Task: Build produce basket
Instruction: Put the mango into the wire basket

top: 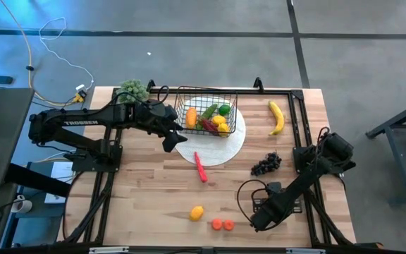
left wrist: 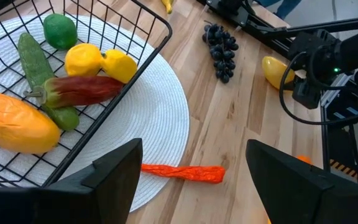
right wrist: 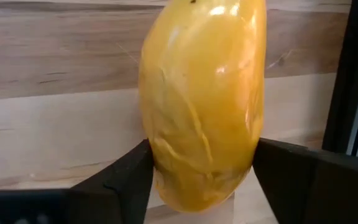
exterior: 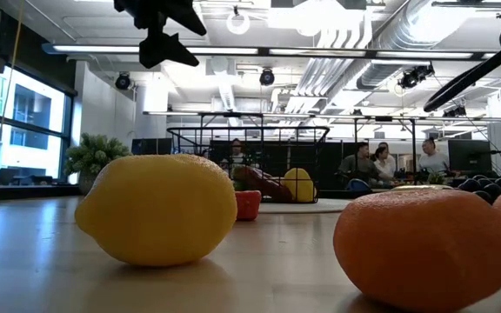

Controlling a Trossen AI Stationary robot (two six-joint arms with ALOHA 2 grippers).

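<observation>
The black wire basket (top: 206,113) stands on a round white plate (top: 224,149) and holds an orange mango (left wrist: 11,124), a cucumber (left wrist: 33,62), a green fruit, lemons (left wrist: 101,62) and a dark red pepper. My left gripper (top: 171,141) hovers open over the plate's near left edge, above a red chilli (left wrist: 185,173). My right gripper (top: 259,220) is at the near right, pointing steeply down, shut on a yellow-orange fruit (right wrist: 201,106). The arm hides that fruit in the high view. My right gripper pinches the yellow-orange fruit between its two fingers, one pad on each of its two opposite sides (right wrist: 157,168), coming from above and pointing steeply down. The left wrist view shows the fruit (left wrist: 272,71) low at the tabletop under that arm.
Loose on the wood lie a banana (top: 277,116) at the far right, dark grapes (top: 265,164), a lemon (top: 197,212) and mandarins (top: 223,224) near the front edge. A green potted plant sits at the far left corner. People sit in the room beyond the table.
</observation>
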